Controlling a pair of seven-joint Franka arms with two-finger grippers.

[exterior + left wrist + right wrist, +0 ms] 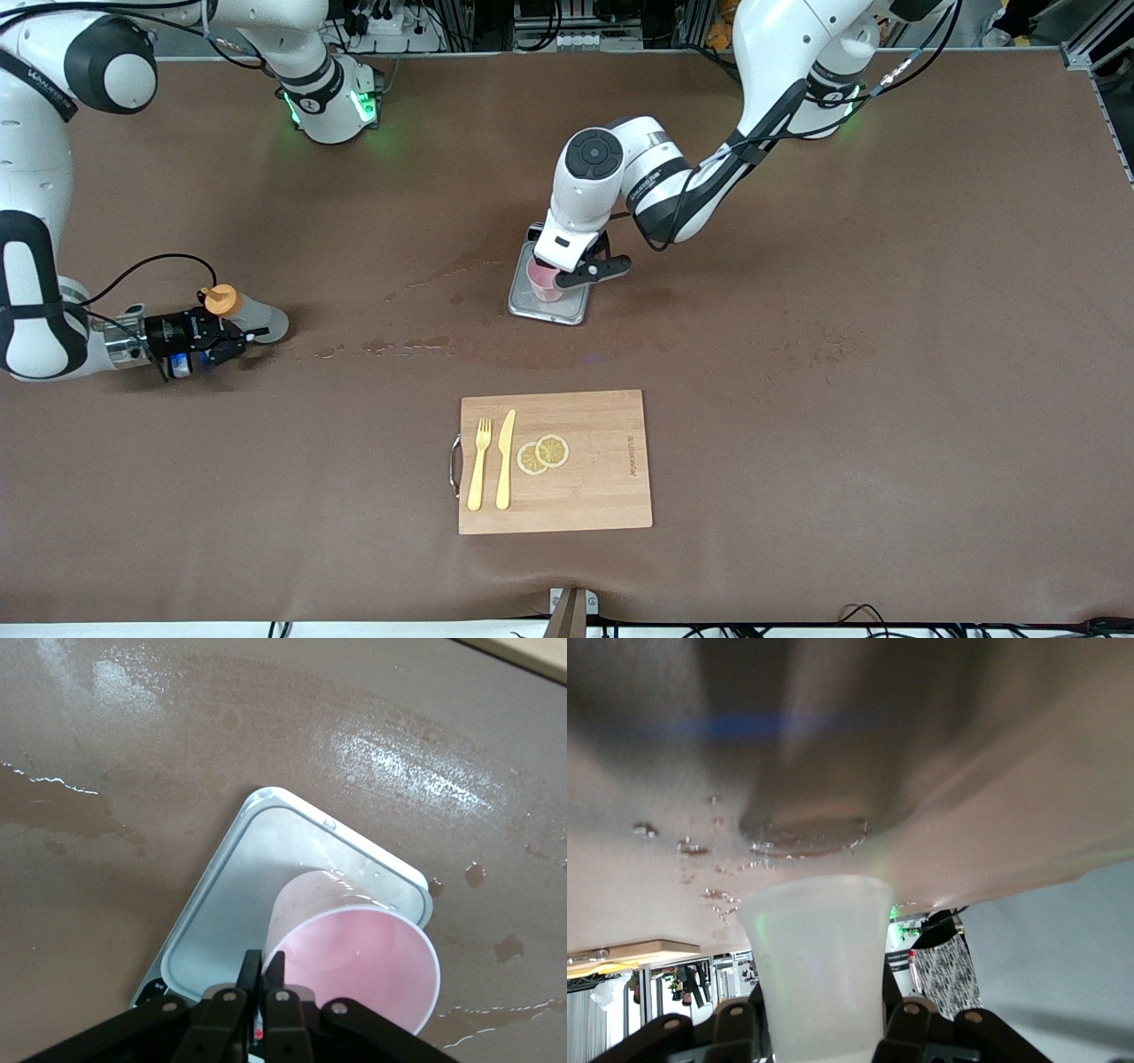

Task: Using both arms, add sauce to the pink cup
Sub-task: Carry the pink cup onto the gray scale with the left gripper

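Observation:
The pink cup (544, 283) sits tilted on the grey scale (542, 310) in the middle of the table. My left gripper (556, 273) is shut on the cup's rim. In the left wrist view its fingertips (253, 967) pinch the rim of the cup (354, 961) over the scale (221, 904). The cup looks empty. My right gripper (217, 341) is shut on the sauce bottle (261, 319), held tilted low over the table at the right arm's end, orange cap (221, 299) toward the bases. The right wrist view shows the whitish bottle (819, 966) between the fingers of the right gripper (824, 1014).
A wooden cutting board (602, 496) lies nearer the front camera, with a yellow fork (479, 465), a yellow knife (505, 459) and two lemon slices (543, 454). Wet spots (390, 346) streak the brown table between the bottle and the scale.

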